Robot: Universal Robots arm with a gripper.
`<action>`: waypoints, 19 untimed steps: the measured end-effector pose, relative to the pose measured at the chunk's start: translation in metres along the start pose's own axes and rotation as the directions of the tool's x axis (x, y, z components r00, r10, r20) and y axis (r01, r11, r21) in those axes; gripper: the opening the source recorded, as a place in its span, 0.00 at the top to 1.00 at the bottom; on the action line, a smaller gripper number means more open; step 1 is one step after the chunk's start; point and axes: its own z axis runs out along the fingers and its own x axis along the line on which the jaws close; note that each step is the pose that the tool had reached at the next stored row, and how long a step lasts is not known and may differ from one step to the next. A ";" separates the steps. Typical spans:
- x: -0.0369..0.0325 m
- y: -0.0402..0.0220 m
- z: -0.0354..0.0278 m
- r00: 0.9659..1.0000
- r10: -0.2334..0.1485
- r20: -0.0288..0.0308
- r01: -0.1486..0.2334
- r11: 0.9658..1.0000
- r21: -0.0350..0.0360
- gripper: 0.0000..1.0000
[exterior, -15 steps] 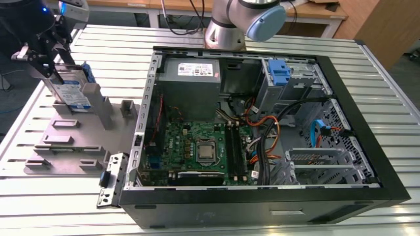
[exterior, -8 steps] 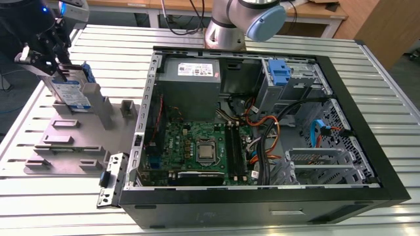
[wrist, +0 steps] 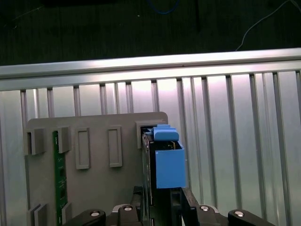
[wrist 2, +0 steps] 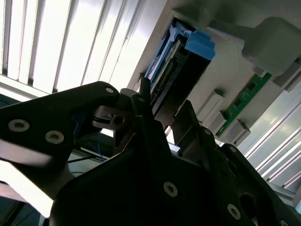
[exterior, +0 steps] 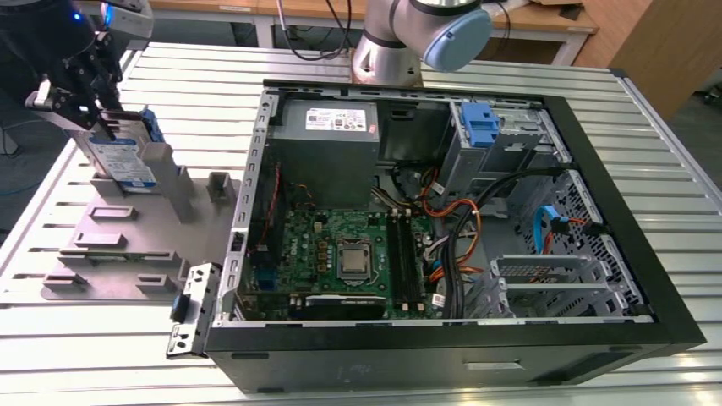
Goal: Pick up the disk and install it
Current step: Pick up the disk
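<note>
Disk (exterior: 122,162) stands on edge in a slot of the grey fixture plate (exterior: 124,254), on the slatted metal table (exterior: 101,355) at the exterior view's left of the open computer case (exterior: 451,355), outside it. On that plate, in both wrist views, it rises with blue rails uppermost (wrist: 168,165) (wrist 2: 181,75). Gripper (exterior: 105,127) (wrist: 162,203) straddles its upper edge, fingers (wrist 2: 142,101) closed against its two faces. A green memory module (wrist: 57,174) lies in the plate nearby.
</note>
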 end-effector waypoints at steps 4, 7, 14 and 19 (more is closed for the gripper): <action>0.0002 0.0000 0.0000 1.000 -0.001 0.000 0.001 1.000 0.000 0.55; 0.0002 0.0000 0.0000 1.000 -0.004 -0.001 0.004 1.000 -0.001 0.55; 0.0003 0.0000 0.0007 1.000 -0.006 -0.010 0.006 1.000 0.000 0.55; 0.0002 0.0000 0.0007 1.000 -0.006 -0.010 0.006 1.000 0.000 0.55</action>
